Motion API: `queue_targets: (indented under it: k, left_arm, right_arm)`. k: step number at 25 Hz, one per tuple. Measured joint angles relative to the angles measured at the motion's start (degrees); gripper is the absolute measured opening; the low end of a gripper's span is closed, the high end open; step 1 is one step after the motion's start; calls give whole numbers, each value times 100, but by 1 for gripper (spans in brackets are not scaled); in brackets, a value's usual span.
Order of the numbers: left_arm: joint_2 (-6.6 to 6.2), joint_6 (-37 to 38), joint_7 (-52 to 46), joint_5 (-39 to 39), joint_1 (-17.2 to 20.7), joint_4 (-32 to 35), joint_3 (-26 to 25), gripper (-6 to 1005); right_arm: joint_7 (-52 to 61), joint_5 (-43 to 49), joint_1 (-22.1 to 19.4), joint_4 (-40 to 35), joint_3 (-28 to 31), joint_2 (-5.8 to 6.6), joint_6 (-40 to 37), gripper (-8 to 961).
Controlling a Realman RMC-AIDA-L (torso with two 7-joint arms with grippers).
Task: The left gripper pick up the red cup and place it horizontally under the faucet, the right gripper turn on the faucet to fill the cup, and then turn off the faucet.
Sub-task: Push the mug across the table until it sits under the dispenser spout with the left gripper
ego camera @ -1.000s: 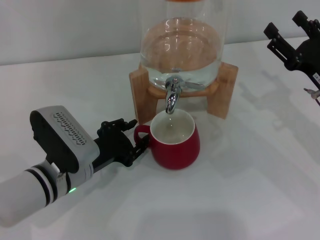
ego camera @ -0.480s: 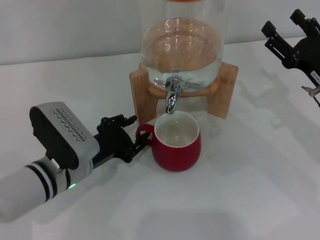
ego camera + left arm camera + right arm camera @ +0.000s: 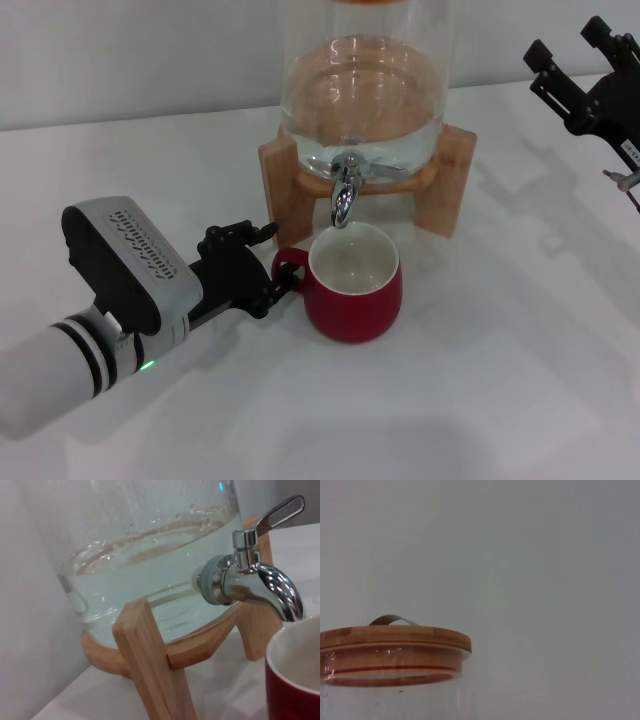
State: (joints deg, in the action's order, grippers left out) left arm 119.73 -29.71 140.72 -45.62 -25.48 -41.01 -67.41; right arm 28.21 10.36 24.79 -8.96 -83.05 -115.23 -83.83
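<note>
The red cup [image 3: 355, 288] stands upright on the white table, its white inside open right below the faucet [image 3: 343, 196]. The faucet sticks out of the glass dispenser [image 3: 362, 90] on a wooden stand [image 3: 278, 185]. My left gripper [image 3: 278, 258] is at the cup's handle [image 3: 287, 266], with its fingers apart on either side of the loop. The left wrist view shows the faucet [image 3: 255, 577], its lever [image 3: 281, 512] raised at a slant, and the cup's rim [image 3: 295, 680]. My right gripper [image 3: 570, 48] hangs open at the far right, well away from the faucet.
The dispenser holds water in its lower part. Its wooden lid [image 3: 395, 639] shows in the right wrist view. The white table [image 3: 480, 400] stretches out in front of and to the right of the cup. A pale wall lies behind.
The cup and my left gripper shifted a little to the right, then the cup stayed still. The gripper's upper finger has risen slightly off the handle. The right gripper barely moved.
</note>
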Motion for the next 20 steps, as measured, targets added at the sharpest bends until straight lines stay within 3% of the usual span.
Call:
queue_targets:
  k: [13,20]
  left_arm:
    - [20,1,59,8,53,-6,-48,480]
    - [22,-3,326,549,56,52,-61,480]
  right_arm:
    - [0,14,0,0,0,5,-13,838]
    - [0,19,-4,-68,-14,8,-22,839]
